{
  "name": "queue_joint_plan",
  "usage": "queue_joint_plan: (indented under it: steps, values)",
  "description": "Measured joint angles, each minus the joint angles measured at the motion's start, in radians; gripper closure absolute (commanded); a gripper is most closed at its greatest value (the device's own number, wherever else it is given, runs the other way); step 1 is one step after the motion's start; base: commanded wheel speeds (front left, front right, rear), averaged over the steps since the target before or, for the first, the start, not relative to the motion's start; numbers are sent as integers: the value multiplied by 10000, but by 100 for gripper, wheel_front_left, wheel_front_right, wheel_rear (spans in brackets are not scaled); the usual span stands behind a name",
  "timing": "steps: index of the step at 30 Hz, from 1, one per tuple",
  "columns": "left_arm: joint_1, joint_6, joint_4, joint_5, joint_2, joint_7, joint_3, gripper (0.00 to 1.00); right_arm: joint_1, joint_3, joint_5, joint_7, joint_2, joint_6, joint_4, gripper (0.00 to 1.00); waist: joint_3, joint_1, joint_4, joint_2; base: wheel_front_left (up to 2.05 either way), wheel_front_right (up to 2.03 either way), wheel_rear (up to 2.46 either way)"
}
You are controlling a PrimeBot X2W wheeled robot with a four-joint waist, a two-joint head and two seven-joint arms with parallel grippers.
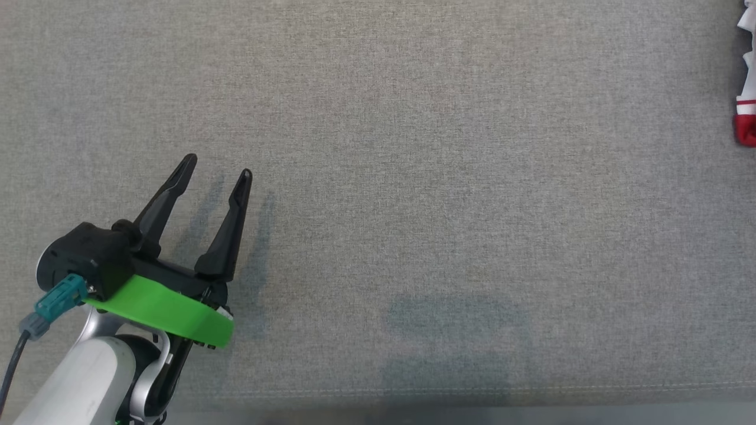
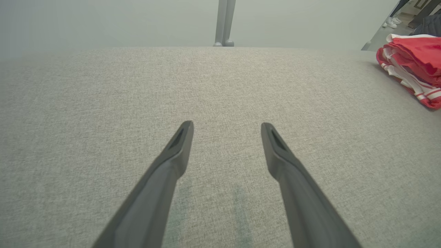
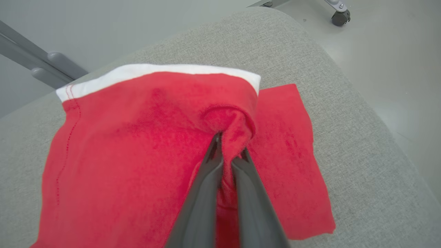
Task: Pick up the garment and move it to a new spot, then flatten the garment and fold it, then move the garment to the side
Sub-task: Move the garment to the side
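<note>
The garment (image 3: 137,144) is red cloth with a white band along one edge, lying on the grey padded surface (image 3: 327,86). My right gripper (image 3: 229,144) is shut on a pinched fold of it near the middle. A sliver of the garment (image 1: 745,118) shows at the far right edge of the head view, and as a bunched red and white heap (image 2: 415,65) at the upper right of the left wrist view. My left gripper (image 1: 218,168) hovers open over bare grey fabric at the lower left, far from the garment; its two fingers (image 2: 175,151) stand wide apart with nothing between them.
The grey upholstered surface (image 1: 413,177) spans the head view, with its front seam near the bottom. Its rounded edge drops to a pale floor (image 3: 396,51) on the right, where a caster wheel (image 3: 339,15) stands. A grey post (image 2: 224,22) rises behind the far edge.
</note>
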Motion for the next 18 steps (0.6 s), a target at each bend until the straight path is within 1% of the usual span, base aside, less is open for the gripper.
queue_joint_plan:
  steps: [6,7,8,10,13,15,16,18]
  values:
    - [-60,0,2,6,-79,109,-132,0,-6,-94,-754,-242,-163,0,627,100,88,0,-18,0,0,0,0]
    - [-98,0,10,6,-130,121,-190,0,2,-159,-966,-470,-198,2,786,78,93,0,11,0,0,0,0]
    - [-140,0,17,6,-188,125,-234,0,11,-238,-1269,-709,-226,0,949,0,94,0,42,0,0,0,0]
    - [-151,0,19,6,-226,130,-234,0,72,-244,-1655,-997,-251,0,1108,0,95,-1,106,0,0,0,0]
    - [-152,0,96,6,-251,127,-226,0,117,-121,-2117,-1503,-100,4,1313,0,104,0,161,0,0,0,0]
    - [-152,0,192,6,-355,111,-234,0,267,19,-2385,-1756,102,4,1471,0,51,-1,186,0,0,0,0]
    - [-151,0,307,6,-414,77,-224,0,454,196,-2487,-1908,334,4,1605,0,-24,0,196,0,0,0,0]
    - [-151,0,408,6,-428,67,-215,0,583,353,-2644,-2054,531,4,1764,0,-121,0,190,0,0,0,0]
